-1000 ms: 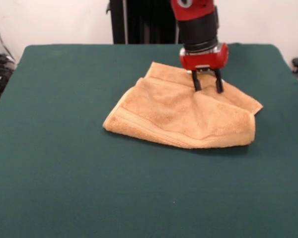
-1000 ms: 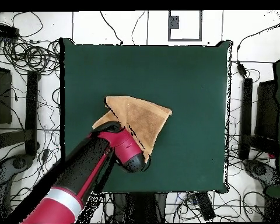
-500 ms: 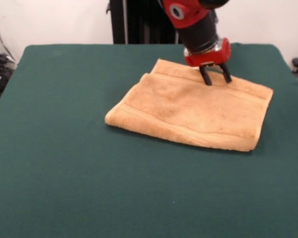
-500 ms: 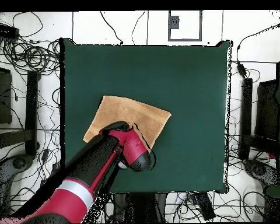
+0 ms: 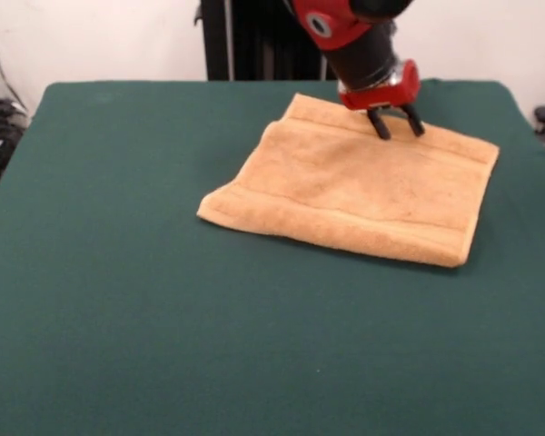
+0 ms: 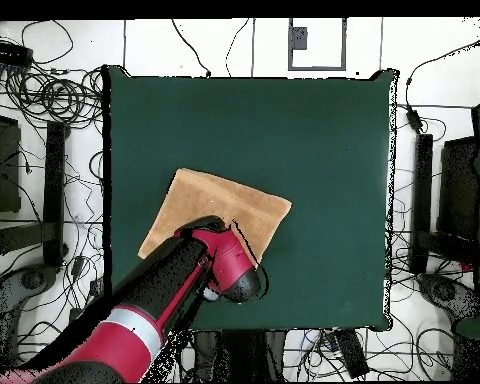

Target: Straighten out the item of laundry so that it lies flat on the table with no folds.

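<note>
The item of laundry (image 5: 354, 191) is an orange-tan towel lying spread as a rough rectangle on the table (image 5: 118, 318), right of centre, with a woven band along its thicker near edge. My gripper (image 5: 401, 133) hangs at the towel's far edge. Its two black fingers (image 5: 381, 127) stand apart, tips at or just above the cloth, and nothing shows pinched between them. In the overhead view the towel (image 6: 224, 200) lies at the lower left of the table (image 6: 324, 130). There the red arm (image 6: 184, 285) covers the towel's lower part and hides the gripper.
Tangled cables (image 6: 44, 95) and dark equipment (image 6: 424, 200) ring the table on the floor. The towel's right corner (image 5: 492, 150) lies close to the table's right edge.
The towel went from a bunched, folded heap to a spread rectangle. The gripper moved toward the far right of the front view, and the cloth's far edge went with it.
</note>
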